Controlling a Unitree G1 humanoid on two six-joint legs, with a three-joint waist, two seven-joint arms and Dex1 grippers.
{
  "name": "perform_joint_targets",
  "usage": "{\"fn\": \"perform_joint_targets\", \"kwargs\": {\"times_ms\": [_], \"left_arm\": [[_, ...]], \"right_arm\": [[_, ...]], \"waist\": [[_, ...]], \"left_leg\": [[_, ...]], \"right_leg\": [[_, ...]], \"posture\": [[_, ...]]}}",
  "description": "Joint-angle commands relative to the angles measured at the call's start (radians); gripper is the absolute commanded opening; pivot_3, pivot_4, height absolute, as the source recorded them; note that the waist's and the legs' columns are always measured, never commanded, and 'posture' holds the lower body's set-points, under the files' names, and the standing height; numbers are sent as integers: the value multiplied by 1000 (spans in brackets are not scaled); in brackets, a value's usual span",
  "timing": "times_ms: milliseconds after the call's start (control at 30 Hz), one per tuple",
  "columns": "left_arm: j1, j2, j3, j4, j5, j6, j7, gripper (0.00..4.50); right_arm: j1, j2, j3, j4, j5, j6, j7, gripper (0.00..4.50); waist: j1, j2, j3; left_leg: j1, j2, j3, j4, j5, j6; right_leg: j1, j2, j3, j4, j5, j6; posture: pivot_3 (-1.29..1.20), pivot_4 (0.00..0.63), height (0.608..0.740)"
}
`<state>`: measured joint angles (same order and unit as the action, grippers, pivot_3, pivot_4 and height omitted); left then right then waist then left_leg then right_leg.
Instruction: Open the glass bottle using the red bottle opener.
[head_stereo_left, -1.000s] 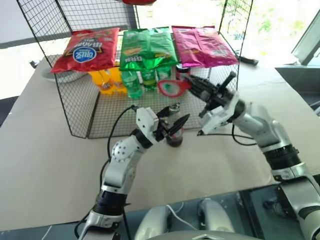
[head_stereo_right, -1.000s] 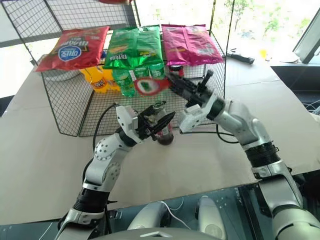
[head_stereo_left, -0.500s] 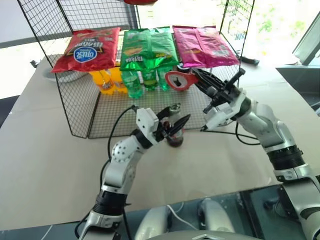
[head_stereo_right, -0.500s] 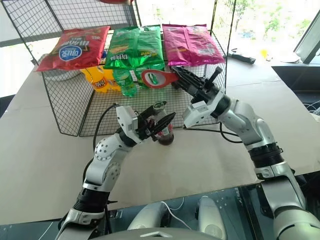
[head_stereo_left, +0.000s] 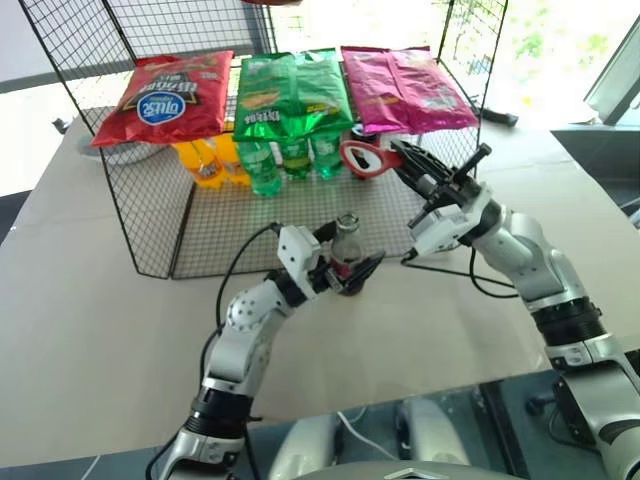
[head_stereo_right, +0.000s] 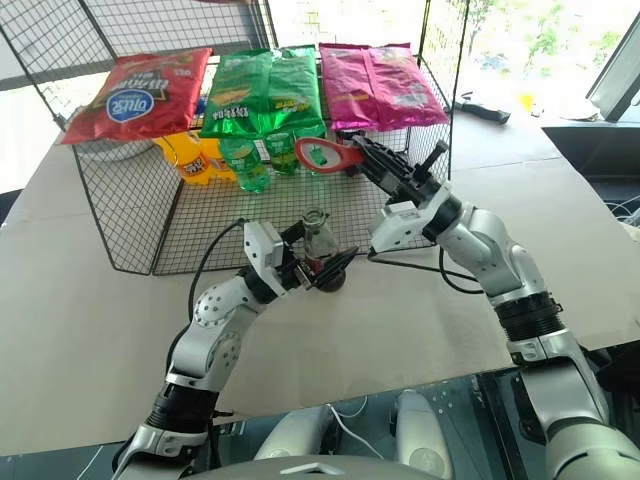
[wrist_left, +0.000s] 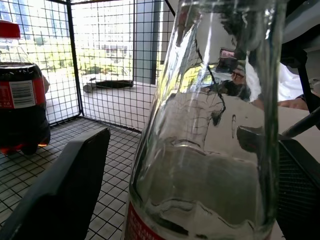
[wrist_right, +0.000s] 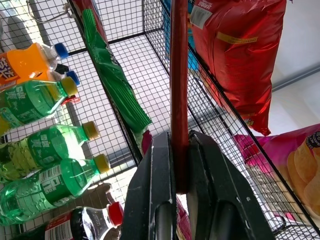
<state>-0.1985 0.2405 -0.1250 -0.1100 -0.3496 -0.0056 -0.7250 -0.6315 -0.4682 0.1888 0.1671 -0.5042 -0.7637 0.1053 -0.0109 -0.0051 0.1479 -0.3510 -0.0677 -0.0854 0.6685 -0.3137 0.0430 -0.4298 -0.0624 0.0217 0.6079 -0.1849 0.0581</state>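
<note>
- Change since a second ago: my left gripper (head_stereo_left: 346, 271) has let go of the glass bottle (head_stereo_left: 346, 252). It was closed around the lower body; now the fingers stand wide apart, one on each side, and the wrist view shows open space between the glass and the near finger (wrist_left: 60, 192).
- The bottle stands upright on its own on the paper-covered table (head_stereo_left: 90, 320), just in front of the wire rack (head_stereo_left: 160, 215). It did not tip on release.
- The neck top appears open, though too small to be sure.
- My right gripper (head_stereo_left: 408, 163) is clamped tight on the handle of the red bottle opener (head_stereo_left: 362, 159); the wrist view shows the red shaft (wrist_right: 179, 95) pinched between both fingers.
- The opener has barely moved over the last second: its loop head was already high, and still sits beside the green plastic bottles (head_stereo_left: 285, 160), under the green snack bag (head_stereo_left: 290, 95).
- Relative position: the opener head is above and behind the bottle, well apart from the neck top; the bottle sits between the open left fingers, not gripped.
- Judgement: with the bottle unbraced, a prying stroke would likely topple it. I read this as a regrasp, or a pause after a failed pry.
- Next need: draw the left gripper away from the bottle, and move the opener away.
</note>
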Motion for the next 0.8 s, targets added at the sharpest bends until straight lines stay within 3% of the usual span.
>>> {"fn": "perform_joint_targets", "kwargs": {"times_ms": [33, 300, 800], "left_arm": [[8, 12, 8, -62, -10, -2, -7, 4448], [61, 71, 49, -115, -31, 24, -11, 4448], [179, 133, 118, -150, -59, 46, -22, 4448]], "right_arm": [[19, 11, -17, -17, 66, 23, 15, 0], [185, 130, -49, -97, 425, 362, 177, 0], [336, 245, -99, -340, 762, 1023, 259, 0]], "waist": [[0, 0, 0], [-1, 0, 0], [-2, 1, 0]], "left_leg": [[0, 0, 0, 0, 0, 0], [-1, 1, 0, 0, 0, 0], [-2, 1, 0, 0, 0, 0]], "right_leg": [[0, 0, 0, 0, 0, 0], [-2, 0, 1, 0, 0, 0], [-2, -1, 0, 1, 0, 0]], "posture": [[0, 150, 734], [0, 150, 734], [0, 150, 734]]}}
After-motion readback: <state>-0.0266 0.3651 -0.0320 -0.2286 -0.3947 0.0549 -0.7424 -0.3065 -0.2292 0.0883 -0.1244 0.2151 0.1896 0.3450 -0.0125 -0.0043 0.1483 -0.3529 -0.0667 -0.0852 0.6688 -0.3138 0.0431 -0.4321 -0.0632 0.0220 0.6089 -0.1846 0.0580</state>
